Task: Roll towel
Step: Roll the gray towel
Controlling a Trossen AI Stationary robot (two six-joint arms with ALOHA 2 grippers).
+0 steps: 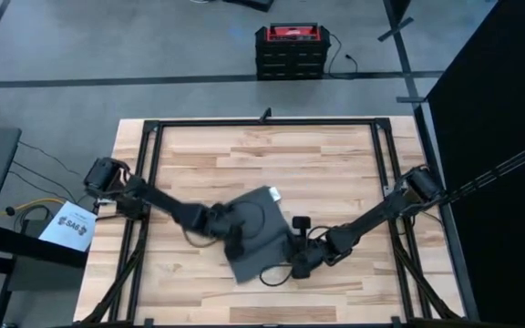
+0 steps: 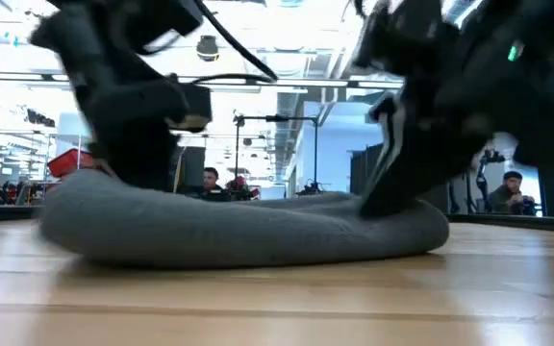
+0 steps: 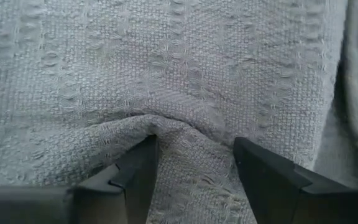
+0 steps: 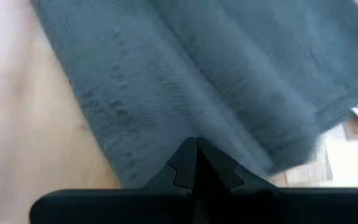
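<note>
The dark grey towel (image 1: 261, 230) lies folded in several layers near the middle of the table; in the low view it is a low, rounded heap (image 2: 248, 231) resting on the wood. My left gripper (image 1: 233, 232) is down on the towel's left part and shut on a ridge of cloth (image 3: 191, 165). My right gripper (image 1: 301, 260) stands at the towel's near right edge, fingers shut (image 4: 196, 163), tips at the cloth (image 4: 185, 93). My left gripper pinches a raised fold of the towel's top surface (image 3: 188, 134) between its two fingers, coming from above and slanting down. The cloth bunches up into the gap, and the rest of the towel lies on the table. My right gripper's shut fingertips (image 4: 194, 149) meet the towel near its edge (image 4: 166, 146), slanting down from the table's right. No cloth shows between them. I cannot tell whether they press on it.
Black frame rails (image 1: 153, 182) run along the table's sides and far edge. A black and red box (image 1: 290, 50) stands on the floor beyond the far edge. A black cable (image 1: 272, 275) loops near my right gripper. People sit in the room behind (image 2: 210, 181).
</note>
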